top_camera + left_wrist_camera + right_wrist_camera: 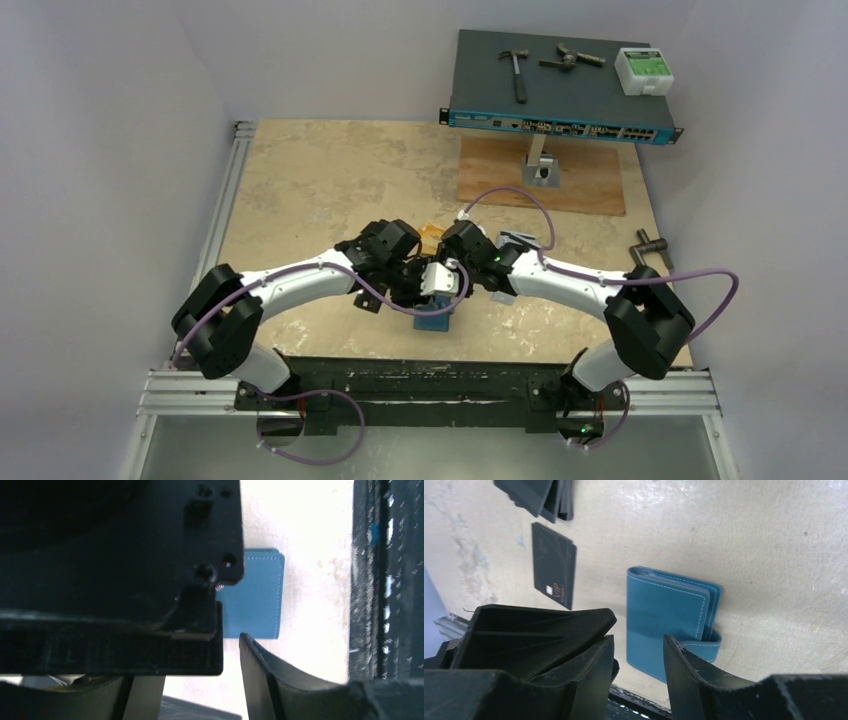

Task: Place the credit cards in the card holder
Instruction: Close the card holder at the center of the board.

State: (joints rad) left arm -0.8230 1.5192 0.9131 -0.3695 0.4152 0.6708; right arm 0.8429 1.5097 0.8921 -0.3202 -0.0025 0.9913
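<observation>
The teal-blue card holder (669, 615) lies shut on the table near the front edge, its snap tab (706, 647) closed. It also shows in the top view (432, 320) and the left wrist view (257, 600). My right gripper (639, 652) hovers just above it, open and empty. My left gripper (202, 680) is open and empty beside the holder; the right arm's black body blocks most of the left wrist view. Black cards lie to the left of the holder. Orange cards (432, 238) peek out behind the two wrists. Silver cards are hidden.
A network switch (560, 95) on a stand at the back right carries two hammers and a white-and-green box, over a wooden board (540, 175). A metal handle (650, 245) sits at the table's right edge. The black front rail (385, 580) runs close to the holder.
</observation>
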